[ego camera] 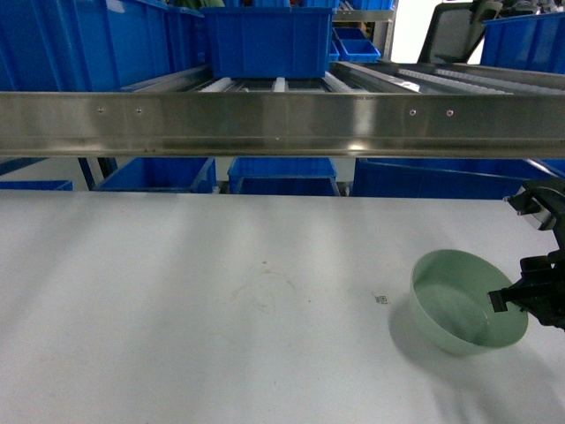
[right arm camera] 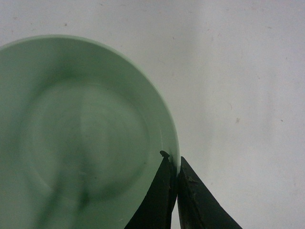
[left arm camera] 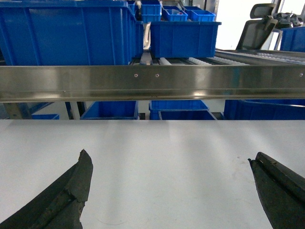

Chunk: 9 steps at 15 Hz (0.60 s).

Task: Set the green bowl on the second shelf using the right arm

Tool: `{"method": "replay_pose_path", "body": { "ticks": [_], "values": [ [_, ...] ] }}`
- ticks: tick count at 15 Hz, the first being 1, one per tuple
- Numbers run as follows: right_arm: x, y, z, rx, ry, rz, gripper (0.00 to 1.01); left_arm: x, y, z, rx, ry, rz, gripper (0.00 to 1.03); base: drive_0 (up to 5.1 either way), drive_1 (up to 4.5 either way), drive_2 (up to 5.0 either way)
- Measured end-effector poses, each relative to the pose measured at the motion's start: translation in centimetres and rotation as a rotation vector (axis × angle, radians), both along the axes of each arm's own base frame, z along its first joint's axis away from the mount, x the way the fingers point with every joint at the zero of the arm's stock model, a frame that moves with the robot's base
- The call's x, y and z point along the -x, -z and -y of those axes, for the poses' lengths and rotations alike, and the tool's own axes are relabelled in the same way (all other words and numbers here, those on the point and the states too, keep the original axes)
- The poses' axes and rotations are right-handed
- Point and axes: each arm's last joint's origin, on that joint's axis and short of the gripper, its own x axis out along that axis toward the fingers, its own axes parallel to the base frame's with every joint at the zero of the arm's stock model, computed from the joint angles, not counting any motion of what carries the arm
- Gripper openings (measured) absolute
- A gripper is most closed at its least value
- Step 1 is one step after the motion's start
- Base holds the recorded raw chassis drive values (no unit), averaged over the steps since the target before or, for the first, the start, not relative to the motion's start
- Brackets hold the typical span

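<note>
This looks like a warehouse or factory picking station: a stainless-steel flow rack [ego camera: 282, 124] with roller rails [ego camera: 278, 85] runs across the view, carrying deep blue plastic crates [ego camera: 269, 40] on its upper level, with more blue crates [ego camera: 282, 177] stacked underneath. In front of it lies a plain white worktable [ego camera: 177, 300], lightly scuffed. Behind the rack on the right stands a grey office chair [left arm camera: 259, 24] against a bright white wall

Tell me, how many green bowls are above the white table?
1. The green bowl is held just above the white table at its right side, with the right claw pinching its rim.
</note>
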Motion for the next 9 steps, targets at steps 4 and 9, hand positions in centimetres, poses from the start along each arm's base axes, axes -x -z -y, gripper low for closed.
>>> {"method": "replay_pose_path", "body": {
  "ticks": [4,9],
  "values": [
    [1.5,-1.9,-0.5,0.1,-0.031,0.195,0.02,0.0,0.0,0.0,0.0,0.0,0.0,0.98,0.0,0.0,0.0],
    [3.7,-3.8,-0.4,0.107,-0.044,0.303,0.02,0.0,0.0,0.0,0.0,0.0,0.0,0.98,0.0,0.0,0.0]
  ]
}}
